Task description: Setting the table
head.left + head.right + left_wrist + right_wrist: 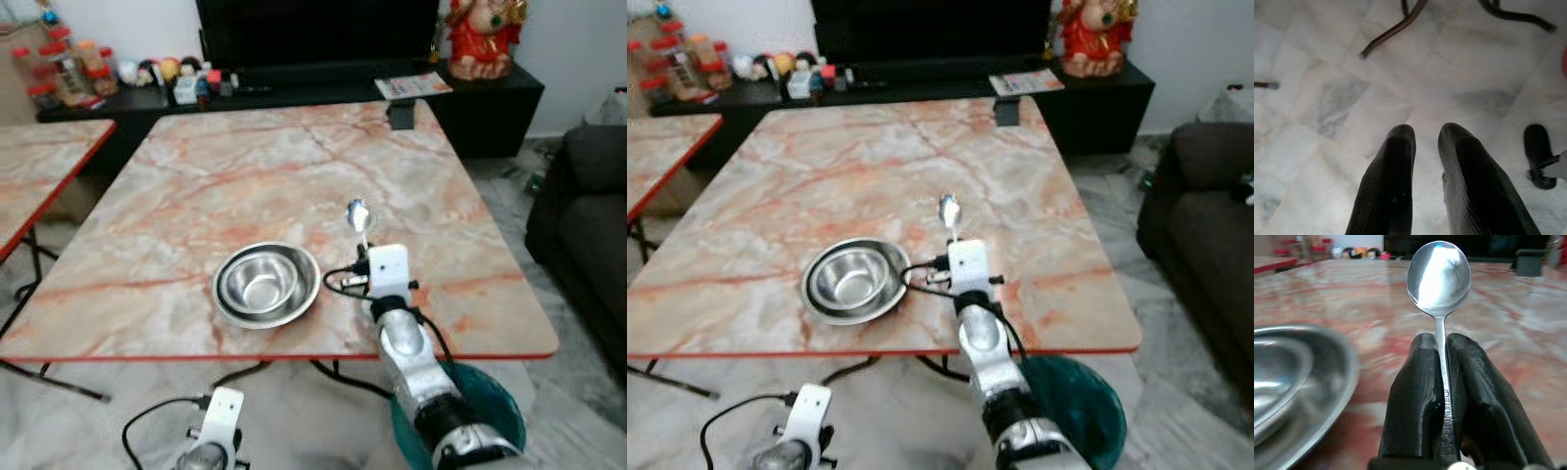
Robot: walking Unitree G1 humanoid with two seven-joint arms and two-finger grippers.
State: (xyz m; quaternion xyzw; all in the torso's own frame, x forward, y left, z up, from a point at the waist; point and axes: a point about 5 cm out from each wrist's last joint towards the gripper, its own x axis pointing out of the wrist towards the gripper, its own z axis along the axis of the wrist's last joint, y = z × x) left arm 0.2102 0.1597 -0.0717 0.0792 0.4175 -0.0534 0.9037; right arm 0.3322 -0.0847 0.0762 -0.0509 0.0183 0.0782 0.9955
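A marble table (245,176) with a red edge stands before me. Near its front edge rests a steel bowl (260,282) inside a wider steel dish. My right gripper (364,247) hovers just right of the bowl, shut on the handle of a steel spoon (358,214) whose head points away from me. In the right wrist view the spoon (1439,276) stands straight out from the gripper (1442,340), and the bowl's rim (1308,382) lies beside it. My left gripper (1425,129) hangs low over the floor with its fingers slightly apart and nothing between them.
A small black box (402,116) sits at the table's far edge. A second table (39,166) is at the left, a dark sofa (588,215) at the right. A teal bin (495,401) stands below the front right corner. Table legs (1396,29) cross the tiled floor.
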